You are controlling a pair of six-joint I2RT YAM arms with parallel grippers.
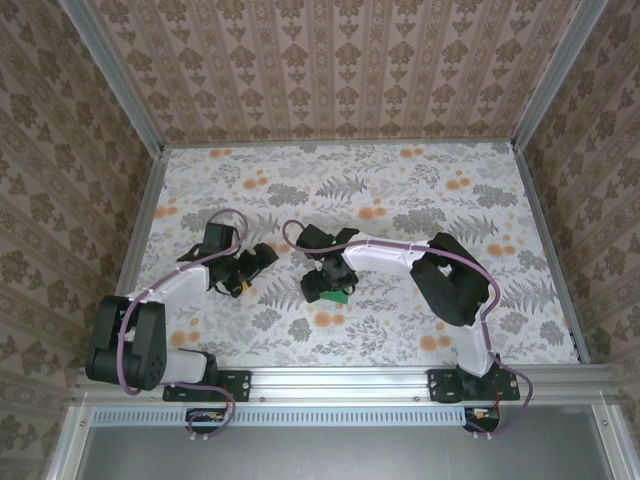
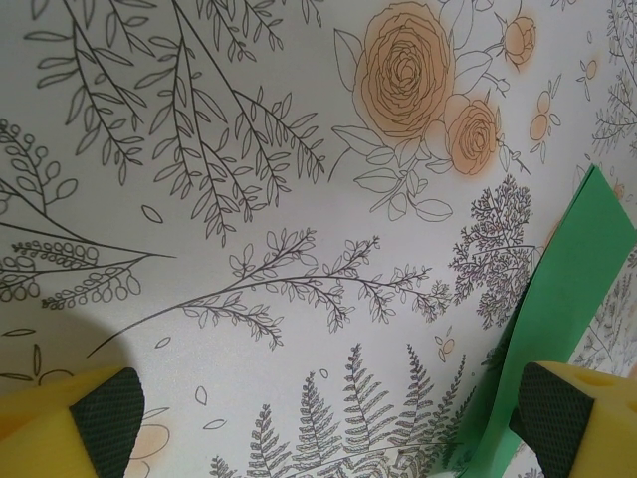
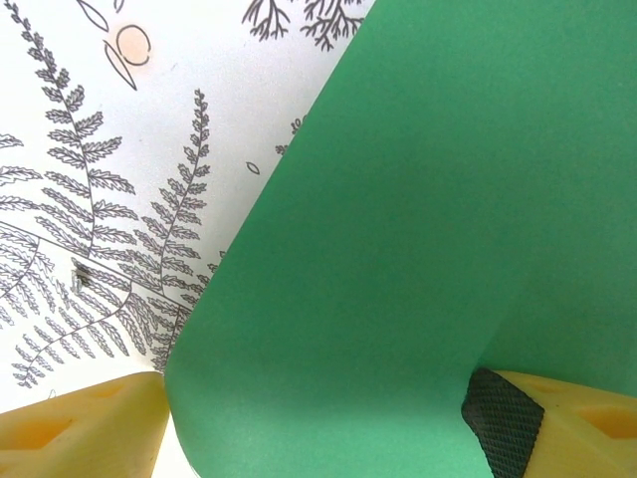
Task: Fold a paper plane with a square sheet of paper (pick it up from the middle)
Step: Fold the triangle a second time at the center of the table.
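Right end effector low over green paper; left end effector near, apart; floral table beneath.

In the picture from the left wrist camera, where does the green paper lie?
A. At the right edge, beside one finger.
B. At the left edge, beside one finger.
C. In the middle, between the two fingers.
A: the green paper runs up the right edge beside a finger of the left gripper, over the flowered table cover.
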